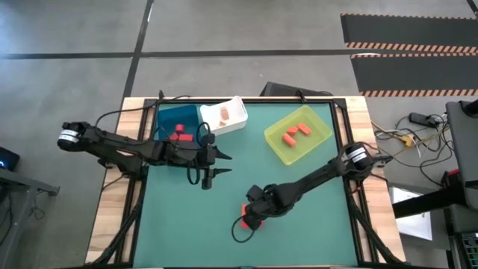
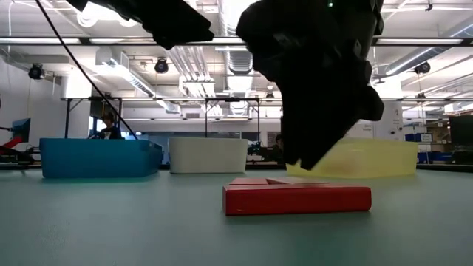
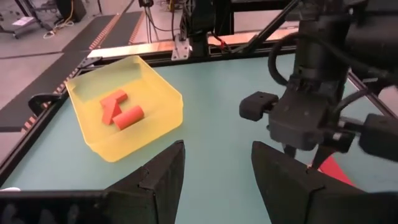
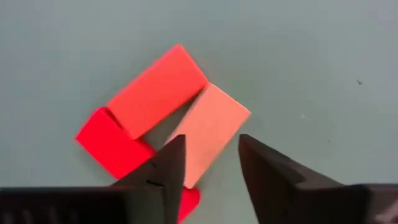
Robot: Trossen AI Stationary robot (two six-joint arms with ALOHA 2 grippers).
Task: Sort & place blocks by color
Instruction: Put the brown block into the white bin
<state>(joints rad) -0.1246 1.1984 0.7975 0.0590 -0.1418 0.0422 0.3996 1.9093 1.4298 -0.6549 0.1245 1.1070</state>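
A cluster of blocks lies flat on the green mat near its near edge: an orange-red bar, a pale tan bar and red pieces. The low view shows it as a red bar. My right gripper hangs open just above the cluster. Its fingers stand on either side of the tan bar's end without touching it. My left gripper is open and empty, hovering over the mat's middle left.
Three bins stand along the mat's far side. The blue bin holds red blocks, the white bin holds tan blocks, and the yellow-green bin holds orange blocks. Cables trail beside both arms. Bare mat lies between the bins and the cluster.
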